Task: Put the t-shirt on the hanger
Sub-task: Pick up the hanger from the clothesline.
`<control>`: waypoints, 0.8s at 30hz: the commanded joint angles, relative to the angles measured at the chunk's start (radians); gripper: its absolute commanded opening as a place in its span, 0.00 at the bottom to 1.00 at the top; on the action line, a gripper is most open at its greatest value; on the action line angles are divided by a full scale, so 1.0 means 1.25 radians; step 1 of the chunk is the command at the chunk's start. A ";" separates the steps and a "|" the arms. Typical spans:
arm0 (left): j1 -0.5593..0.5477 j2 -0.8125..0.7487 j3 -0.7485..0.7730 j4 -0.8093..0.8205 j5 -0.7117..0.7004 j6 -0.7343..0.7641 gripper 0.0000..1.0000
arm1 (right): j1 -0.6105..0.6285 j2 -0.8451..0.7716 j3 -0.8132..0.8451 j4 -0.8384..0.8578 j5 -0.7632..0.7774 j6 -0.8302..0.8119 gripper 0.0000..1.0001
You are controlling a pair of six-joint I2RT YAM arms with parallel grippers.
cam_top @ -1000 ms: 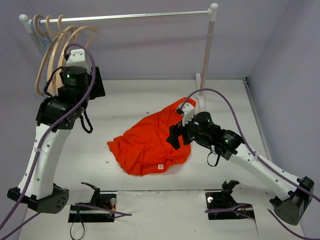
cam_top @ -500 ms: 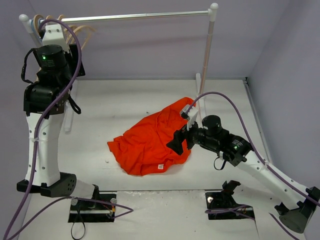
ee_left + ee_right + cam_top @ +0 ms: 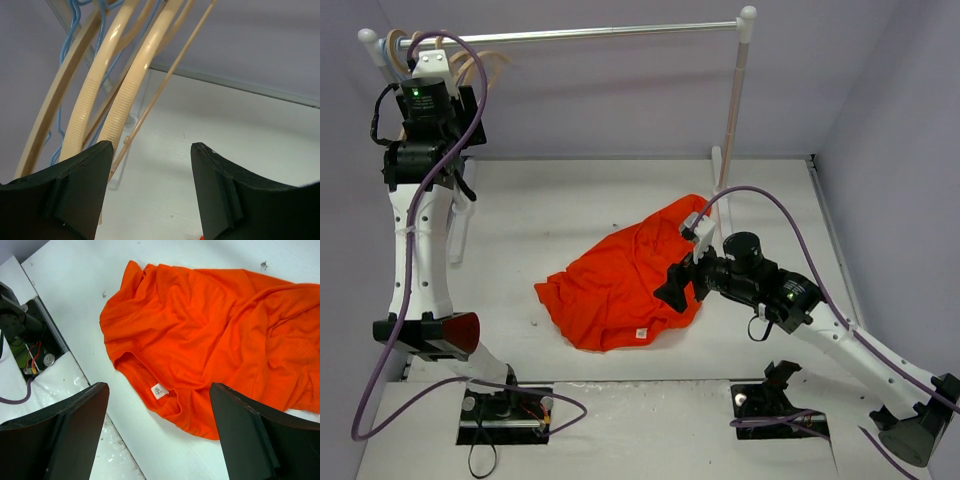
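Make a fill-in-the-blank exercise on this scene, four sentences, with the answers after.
1. The t-shirt lying crumpled on the table is ____ in colour.
2. Among the wooden hangers on the rail hangs a thin ____ wire hanger.
3. The ____ end effector is up at the hangers.
4. The right end effector hovers over the t-shirt with its jaws ____.

Missing words: orange; blue; left; open.
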 commanded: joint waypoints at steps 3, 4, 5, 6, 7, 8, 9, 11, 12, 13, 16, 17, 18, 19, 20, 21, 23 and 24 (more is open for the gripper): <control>0.043 0.003 0.054 0.066 0.016 -0.018 0.63 | 0.000 -0.024 -0.006 0.010 -0.011 -0.018 0.85; 0.042 0.002 0.056 0.070 0.017 -0.017 0.63 | 0.001 -0.027 -0.009 0.009 -0.012 -0.018 0.85; 0.042 -0.001 0.056 0.082 0.017 -0.017 0.63 | 0.001 -0.030 -0.011 0.010 -0.012 -0.019 0.85; 0.043 -0.006 0.058 0.087 0.025 -0.016 0.63 | 0.001 -0.030 -0.016 0.011 -0.009 -0.020 0.85; 0.043 -0.007 0.059 0.092 0.030 -0.015 0.63 | 0.001 -0.030 -0.017 0.011 -0.008 -0.018 0.86; 0.043 -0.008 0.060 0.094 0.031 -0.015 0.63 | 0.001 -0.028 -0.017 0.011 -0.007 -0.018 0.86; 0.043 -0.009 0.063 0.095 0.039 -0.014 0.63 | 0.001 -0.027 -0.017 0.011 -0.007 -0.017 0.86; 0.043 -0.013 0.057 0.095 0.039 -0.005 0.63 | 0.001 -0.022 -0.017 0.013 -0.004 -0.015 0.86; 0.043 -0.017 0.039 0.097 0.035 0.000 0.63 | 0.001 -0.020 -0.017 0.013 -0.002 -0.015 0.86; 0.043 -0.018 0.031 0.102 0.024 0.010 0.63 | 0.000 -0.019 -0.017 0.014 -0.001 -0.015 0.86; 0.054 -0.019 -0.002 0.104 0.022 0.017 0.63 | 0.000 -0.016 -0.016 0.014 0.001 -0.015 0.86; 0.057 -0.019 -0.011 0.107 0.022 0.018 0.63 | 0.000 -0.014 -0.016 0.013 0.002 -0.018 0.86; 0.058 -0.020 -0.018 0.109 0.020 0.020 0.63 | 0.001 -0.013 -0.015 0.011 0.003 -0.018 0.86; 0.061 -0.019 -0.027 0.110 0.016 0.026 0.63 | 0.001 -0.012 -0.014 0.010 0.004 -0.018 0.86; 0.062 -0.019 -0.031 0.113 0.012 0.028 0.63 | 0.001 -0.012 -0.012 0.010 0.004 -0.018 0.86; 0.062 -0.017 -0.032 0.113 0.010 0.031 0.63 | 0.000 -0.011 -0.011 0.009 0.005 -0.019 0.86; 0.063 -0.017 -0.036 0.118 0.012 0.034 0.63 | 0.000 -0.009 -0.011 0.010 0.007 -0.018 0.86; 0.063 -0.017 -0.037 0.120 0.017 0.033 0.63 | 0.000 -0.007 -0.011 0.011 0.007 -0.018 0.86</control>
